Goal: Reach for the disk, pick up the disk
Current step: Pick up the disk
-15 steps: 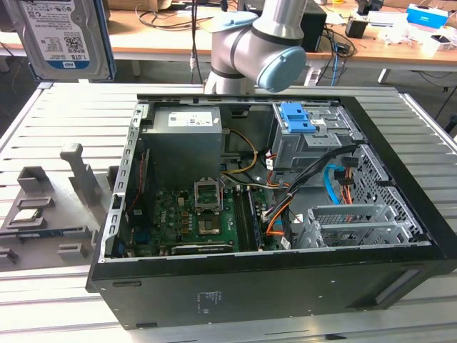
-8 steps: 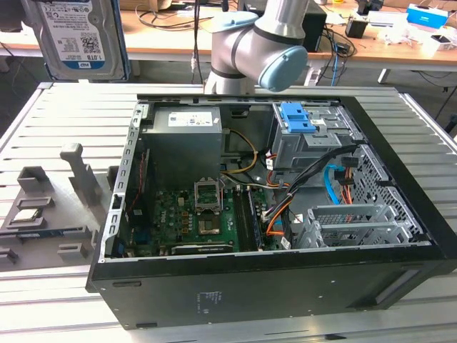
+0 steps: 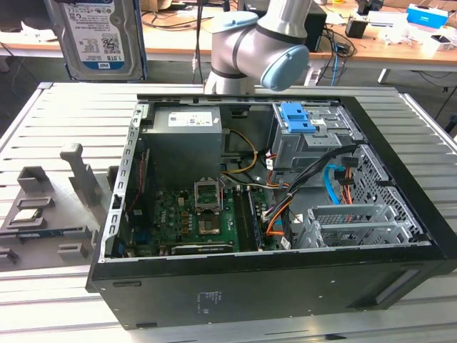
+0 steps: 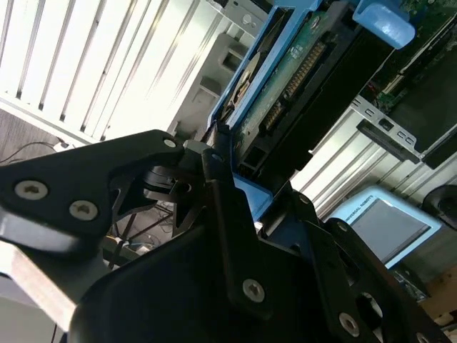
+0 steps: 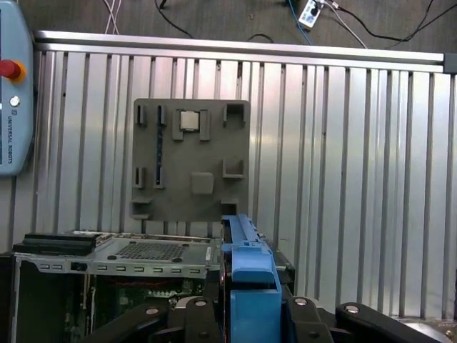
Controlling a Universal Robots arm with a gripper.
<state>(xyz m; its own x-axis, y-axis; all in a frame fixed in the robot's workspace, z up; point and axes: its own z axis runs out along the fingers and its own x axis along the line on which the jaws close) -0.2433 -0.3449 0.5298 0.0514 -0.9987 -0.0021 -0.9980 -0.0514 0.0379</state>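
Note:
The disk (image 3: pixel 100 36) hangs high at the exterior view's left, above the slatted table. It is silver-grey with a white-and-blue label and blue side rails. In the first wrist view its blue rail (image 5: pixel 248 275) runs between the black fingers (image 5: pixel 314 318) of my gripper (image 5: pixel 250 321). The second wrist view shows the disk's circuit-board side (image 4: pixel 296 82) and blue rail, with my gripper (image 4: pixel 228 168) shut on its end. The disk is clear of the computer case (image 3: pixel 285 214).
The open computer case lies on the slatted metal table (image 3: pixel 64 114), with a blue latch piece (image 3: pixel 296 118) on its drive cage. A grey fixture plate (image 5: pixel 191 161) holding a small square chip (image 5: pixel 189 120) lies beside the case. A teach pendant (image 5: pixel 11 93) rests at the table's edge.

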